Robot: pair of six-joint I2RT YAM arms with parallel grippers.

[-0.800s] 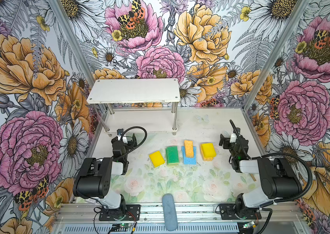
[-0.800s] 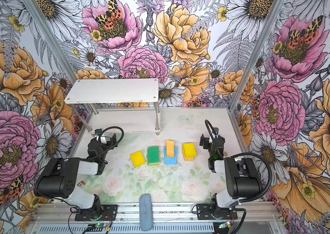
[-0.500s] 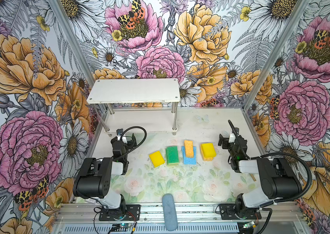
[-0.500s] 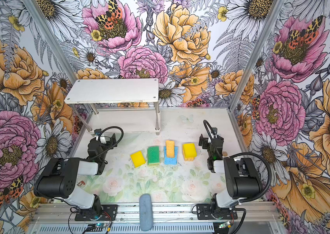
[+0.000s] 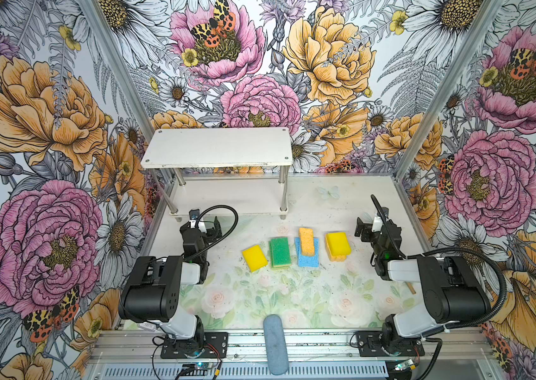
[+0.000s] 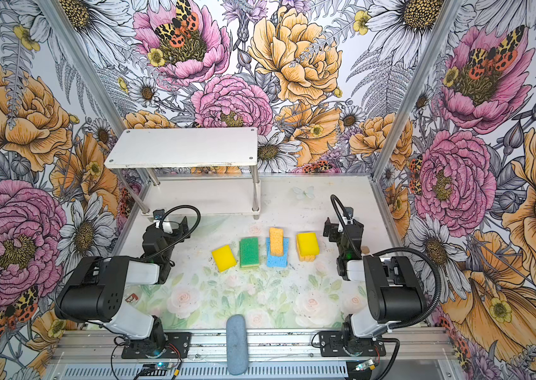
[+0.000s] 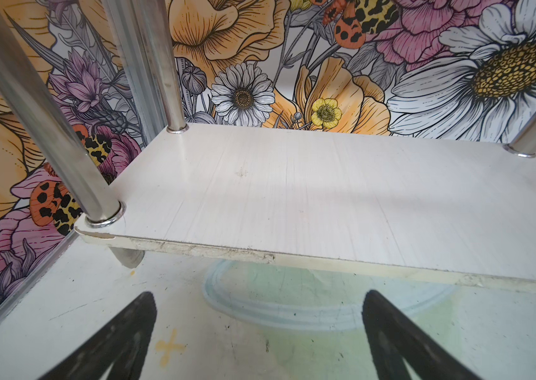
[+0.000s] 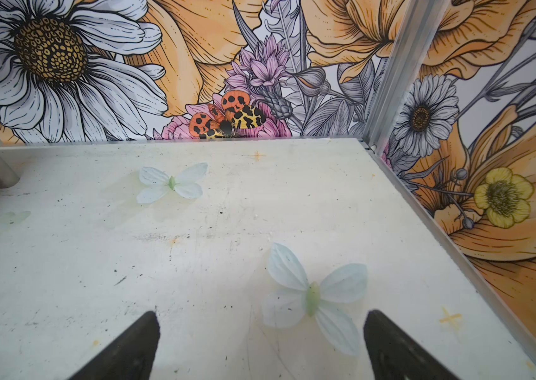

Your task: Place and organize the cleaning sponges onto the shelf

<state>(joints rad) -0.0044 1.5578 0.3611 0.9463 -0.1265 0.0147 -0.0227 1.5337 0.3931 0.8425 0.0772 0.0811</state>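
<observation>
Just in front of the shelf (image 5: 217, 151), the sponges (image 5: 280, 251) lie in a row, none on it yet. Both the left gripper (image 7: 258, 293) and the right gripper (image 8: 262, 312) hang empty, fingers (image 7: 118, 342) wide apart. It looks best to pinch a single sponge squarely across its narrow sides.

Grey-blue cylinder (image 5: 274, 343) lies across front rail (image 5: 325, 343), w/ floral walls (image 5: 46, 131) round butterfly-print tabletop (image 8: 194, 246).

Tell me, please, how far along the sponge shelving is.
Nothing looks done: the shelf is bare on both boards. Nothing is in hand: the left tool and right tool are open and empty. Everything is left: the yellow sponge, green sponge, orange sponge lying on the blue sponge, and second yellow sponge all sit on the table.
</observation>
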